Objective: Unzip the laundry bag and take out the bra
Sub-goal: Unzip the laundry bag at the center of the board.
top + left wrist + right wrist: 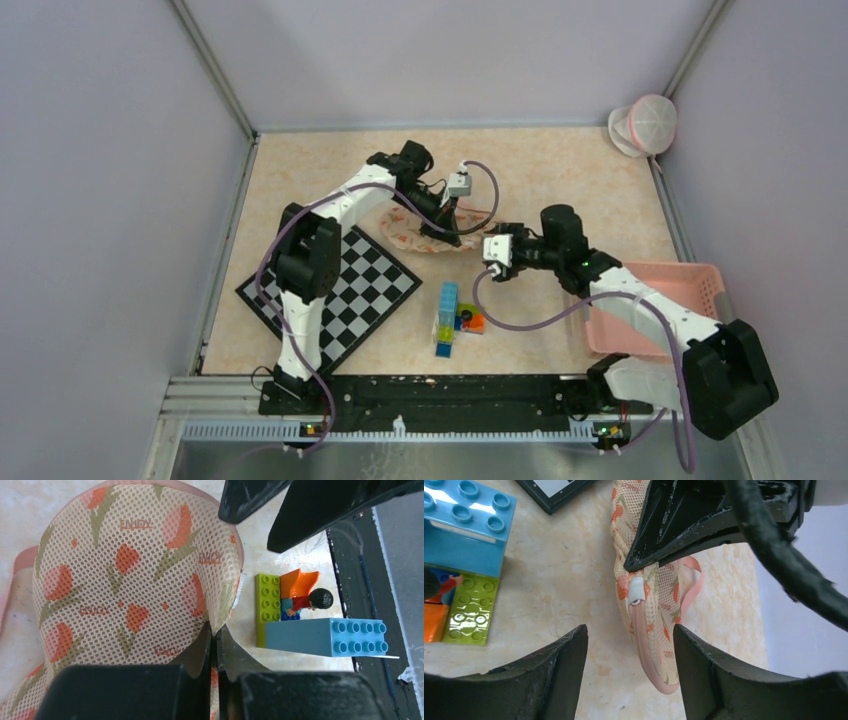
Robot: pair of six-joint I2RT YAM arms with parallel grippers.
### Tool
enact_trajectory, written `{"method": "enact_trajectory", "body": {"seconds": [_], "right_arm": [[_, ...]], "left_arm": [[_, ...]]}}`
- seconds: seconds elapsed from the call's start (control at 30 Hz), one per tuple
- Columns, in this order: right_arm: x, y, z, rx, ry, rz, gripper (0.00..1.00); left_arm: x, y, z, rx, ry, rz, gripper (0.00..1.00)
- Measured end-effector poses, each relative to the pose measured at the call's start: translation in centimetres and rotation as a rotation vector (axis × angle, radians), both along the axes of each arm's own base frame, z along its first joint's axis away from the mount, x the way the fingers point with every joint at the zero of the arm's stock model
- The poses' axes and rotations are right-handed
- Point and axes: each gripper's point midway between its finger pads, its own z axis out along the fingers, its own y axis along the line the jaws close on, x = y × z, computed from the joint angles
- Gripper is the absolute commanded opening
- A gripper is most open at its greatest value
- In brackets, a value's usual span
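The laundry bag [418,230] is a cream mesh pouch with orange flowers and pink trim, lying mid-table. My left gripper [216,634] is shut on the bag's [125,580] edge, lifting that fold. In the right wrist view the bag [659,630] hangs edge-on, with a white zipper tab [636,591] just below the left fingers [684,525]. My right gripper [630,636] is open, and the bag's lower pink rim sits between its jaws, close to the right finger. The bra is hidden.
A black-and-white checkerboard [340,285] lies to the left of the bag. Toy bricks with a small figure [452,315] stand in front of it, close to the bag. A pink basket [660,300] sits at the right, and a pink-white mesh item [645,125] hangs in the back right corner.
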Motion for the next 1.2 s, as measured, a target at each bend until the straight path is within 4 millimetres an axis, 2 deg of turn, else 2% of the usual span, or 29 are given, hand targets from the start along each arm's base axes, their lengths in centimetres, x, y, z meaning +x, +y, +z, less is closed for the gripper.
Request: {"method": "enact_trajectory", "body": {"seconds": [0.17,0.53,0.7,0.83,0.97,1.03,1.13,1.2], "right_arm": [[0.8,0.7,-0.3,-0.019,-0.051,0.018,0.51],[1.5,1.5,-3.0,-0.075,-0.052,0.06,0.43],[2.0,1.7,-3.0,-0.078,-0.064,0.063,0.4],[2.3,2.1,-2.4,-0.069,-0.082,0.068,0.32],[2.4,2.4,-2.3,-0.068,-0.082,0.072,0.19],[2.6,2.5,-2.3,-0.069,-0.081,0.073,0.12],[2.7,2.6,-2.4,-0.071,-0.076,0.073,0.0],[2.5,2.6,-2.6,-0.073,-0.064,0.073,0.0]], "left_arm": [[0.1,-0.3,0.4,-0.019,0.037,-0.006,0.06],[-0.5,0.2,0.2,-0.008,0.094,-0.007,0.06],[-0.8,0.4,0.3,-0.007,0.109,-0.006,0.08],[-0.8,0.4,0.4,-0.008,0.117,-0.004,0.09],[-0.6,0.4,0.7,-0.013,0.119,-0.001,0.1],[-0.3,0.3,0.8,-0.02,0.126,0.003,0.14],[0.1,0.6,0.9,-0.027,0.154,0.024,0.28],[0.3,0.8,1.1,-0.038,0.186,0.043,0.37]]}}
